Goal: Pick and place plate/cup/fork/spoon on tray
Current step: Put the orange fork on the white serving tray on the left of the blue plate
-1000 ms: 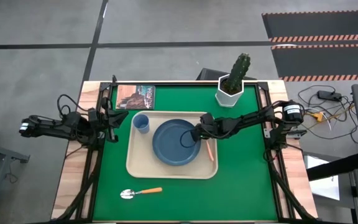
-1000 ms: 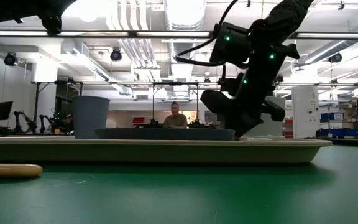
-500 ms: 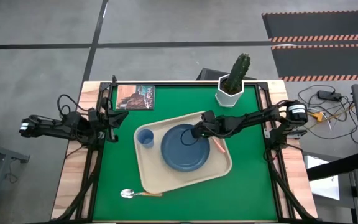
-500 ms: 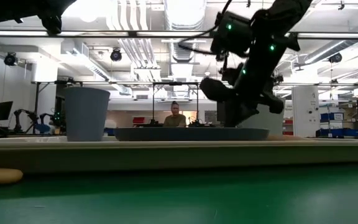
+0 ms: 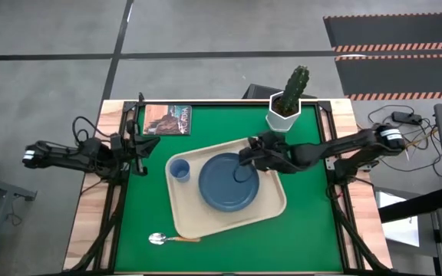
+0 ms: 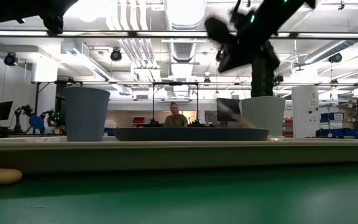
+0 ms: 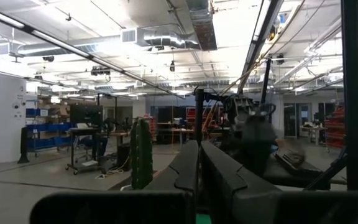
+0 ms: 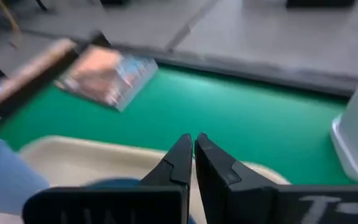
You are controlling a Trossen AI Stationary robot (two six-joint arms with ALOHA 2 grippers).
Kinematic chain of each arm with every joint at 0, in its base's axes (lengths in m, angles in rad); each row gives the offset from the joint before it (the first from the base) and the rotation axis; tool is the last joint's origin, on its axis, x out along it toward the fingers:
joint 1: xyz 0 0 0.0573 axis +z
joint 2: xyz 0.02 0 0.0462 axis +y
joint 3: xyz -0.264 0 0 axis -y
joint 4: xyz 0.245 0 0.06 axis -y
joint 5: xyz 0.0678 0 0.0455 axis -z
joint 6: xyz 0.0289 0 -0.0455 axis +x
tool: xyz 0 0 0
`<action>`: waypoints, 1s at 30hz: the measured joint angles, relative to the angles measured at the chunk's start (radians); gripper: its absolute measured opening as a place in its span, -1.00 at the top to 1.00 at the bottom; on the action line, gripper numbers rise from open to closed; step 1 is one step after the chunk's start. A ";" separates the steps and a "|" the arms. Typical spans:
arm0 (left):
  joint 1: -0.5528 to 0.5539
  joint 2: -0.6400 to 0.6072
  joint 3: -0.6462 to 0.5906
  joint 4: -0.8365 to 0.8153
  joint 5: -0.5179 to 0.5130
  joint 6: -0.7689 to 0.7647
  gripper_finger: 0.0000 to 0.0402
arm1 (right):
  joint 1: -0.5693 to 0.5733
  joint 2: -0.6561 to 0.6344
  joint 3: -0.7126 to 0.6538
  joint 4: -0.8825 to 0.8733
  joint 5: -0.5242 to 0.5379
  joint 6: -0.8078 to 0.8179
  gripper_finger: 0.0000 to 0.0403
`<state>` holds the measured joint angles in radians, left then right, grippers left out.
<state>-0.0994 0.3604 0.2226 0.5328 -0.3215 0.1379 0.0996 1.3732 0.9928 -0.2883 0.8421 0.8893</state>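
The tray [image 5: 229, 218] lies skewed on the green table [image 5: 305, 230], its corners turned out of line with the table's edges. On it sit the plate [image 5: 229, 184] near the middle and the cup [image 5: 179, 170] upright just beside it, toward the tray's left end. The fork cannot be made out. The spoon [image 5: 159, 238] lies on the table at the tray's near-left corner, its orange handle reaching the tray's rim — whether it touches or slips under cannot be told. The right end effector [image 5: 244, 156] hangs above the plate's far-right edge with its fingers pressed together and nothing between them; the low view shows it lifted clear of the plate. The left end effector [image 5: 143, 144] rests at the table's left edge, fingers likewise closed and empty, near a book [image 5: 167, 119] at the far-left corner. A potted cactus [image 5: 286, 103] stands at the far edge.
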 joint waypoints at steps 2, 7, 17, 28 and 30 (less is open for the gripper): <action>0.000 0.037 0.000 0.045 0.006 0.000 1.00 | 0.044 -0.031 0.000 0.053 0.063 -0.049 0.96; 0.000 0.181 0.009 0.190 0.029 0.000 1.00 | 0.140 -0.073 -0.012 0.176 0.171 -0.157 0.96; 0.000 0.397 0.085 0.275 0.031 0.009 1.00 | 0.145 -0.062 -0.016 -0.061 -0.070 -0.013 0.96; 0.000 0.396 0.089 0.268 0.027 0.032 1.00 | 0.111 0.080 -0.077 -0.404 -0.216 0.159 0.96; 0.000 0.391 0.084 0.272 0.026 0.033 1.00 | 0.107 0.104 -0.085 -0.401 -0.334 0.102 0.95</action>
<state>-0.0994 0.7511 0.3069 0.8053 -0.2958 0.1705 0.2069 1.4773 0.9076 -0.6893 0.5085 0.9917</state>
